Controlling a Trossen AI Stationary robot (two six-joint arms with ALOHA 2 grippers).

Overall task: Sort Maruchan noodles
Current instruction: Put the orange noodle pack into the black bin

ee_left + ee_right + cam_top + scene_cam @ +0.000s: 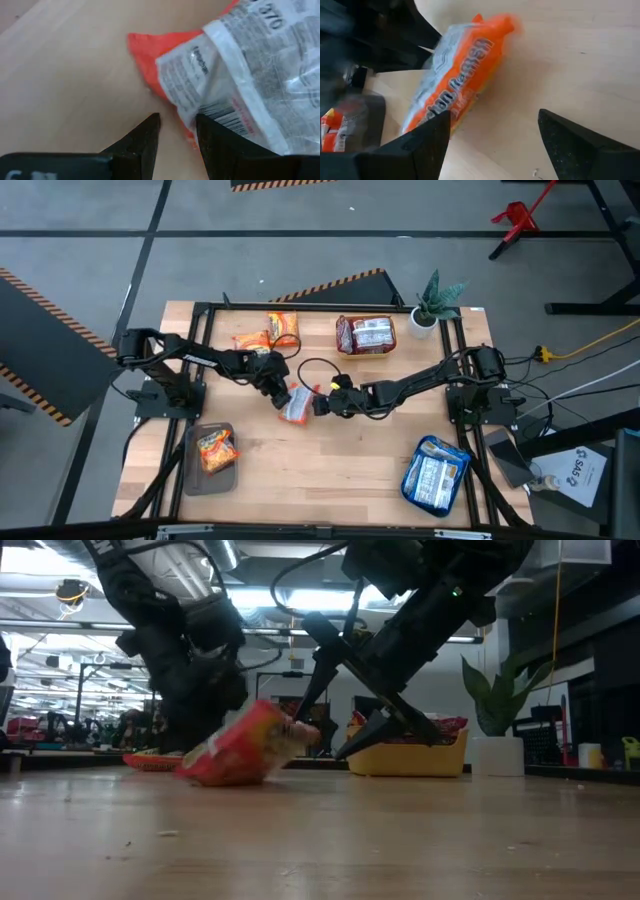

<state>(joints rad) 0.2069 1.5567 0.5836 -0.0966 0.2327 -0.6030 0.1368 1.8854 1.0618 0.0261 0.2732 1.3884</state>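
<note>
2 loose orange crinkly plastic ramen packets point(267, 332) near the table's far edge, 1 red-and-white packet point(296, 404) mid-table, 1 yellow bowl point(365, 335), 2 trays point(190, 476), 1 potted plant point(432, 305).

On the wooden tabletop point(330, 470), both arms reach toward the middle. The left gripper point(275, 385) and the right gripper point(322, 402) flank a red-and-white packet point(296, 406) lying between them. Whether either pair of jaws is closed cannot be made out from above. At the far edge lie two loose orange packets point(270, 332), and to their right a yellow bowl point(366, 336) holds red-and-white packets. A potted plant point(432, 302) stands at the far right corner. A grey tray point(212, 457) near left holds an orange packet; a teal tray point(436, 474) near right holds blue-and-white packets.
</note>
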